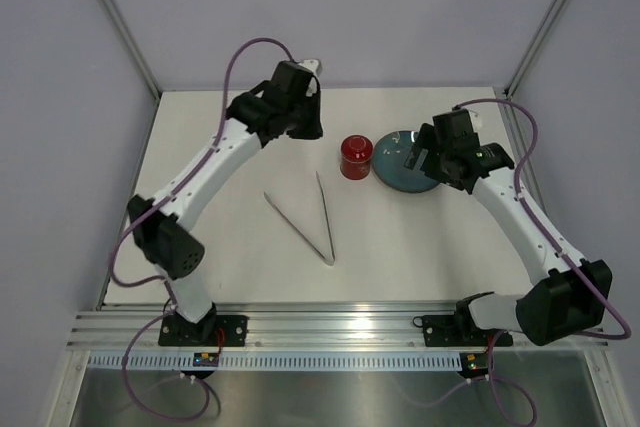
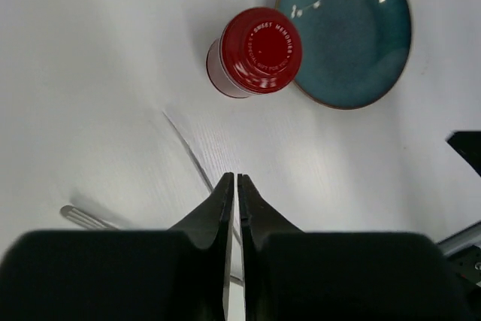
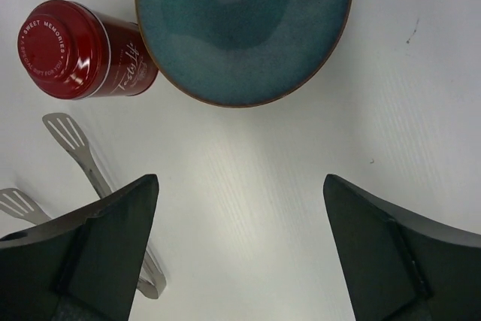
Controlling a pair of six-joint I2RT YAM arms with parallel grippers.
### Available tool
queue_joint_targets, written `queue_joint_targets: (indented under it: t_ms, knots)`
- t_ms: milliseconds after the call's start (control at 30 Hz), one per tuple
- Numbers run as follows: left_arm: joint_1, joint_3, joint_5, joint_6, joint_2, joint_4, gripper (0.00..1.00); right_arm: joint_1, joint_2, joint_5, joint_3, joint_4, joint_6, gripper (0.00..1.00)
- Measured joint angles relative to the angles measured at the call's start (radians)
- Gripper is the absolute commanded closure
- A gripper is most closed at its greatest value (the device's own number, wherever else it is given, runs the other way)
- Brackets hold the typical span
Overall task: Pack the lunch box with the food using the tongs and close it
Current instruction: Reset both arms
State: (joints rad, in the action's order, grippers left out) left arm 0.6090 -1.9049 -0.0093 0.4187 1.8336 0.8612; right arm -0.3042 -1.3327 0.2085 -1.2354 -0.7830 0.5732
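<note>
The tongs lie free on the desk. Behind them stands the lunch box, lid on, beside the bare plate. No food is visible, so the task seems finished. The right hand is open and empty, and the left hand is closed and empty.

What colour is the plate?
The plate is teal with white blossoms and a brown rim; right wrist view.

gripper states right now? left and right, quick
Left gripper: closed, fingers together, holding nothing.
Right gripper: open wide, nothing between the fingers.
</note>
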Motion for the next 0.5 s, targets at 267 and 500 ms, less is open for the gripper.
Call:
queue_joint_targets:
  t_ms: [267, 500]
  knots:
    - [-0.002, 0.199, -0.128, -0.035, -0.467, -0.039, 0.17, 0.001, 0.137, 0.124, 0.090, -0.014, 0.035, 0.01]
    - [-0.013, 0.411, -0.264, -0.053, -0.645, -0.028, 0.01, 0.002, 0.223, 0.204, 0.180, -0.050, 0.057, 0.00]
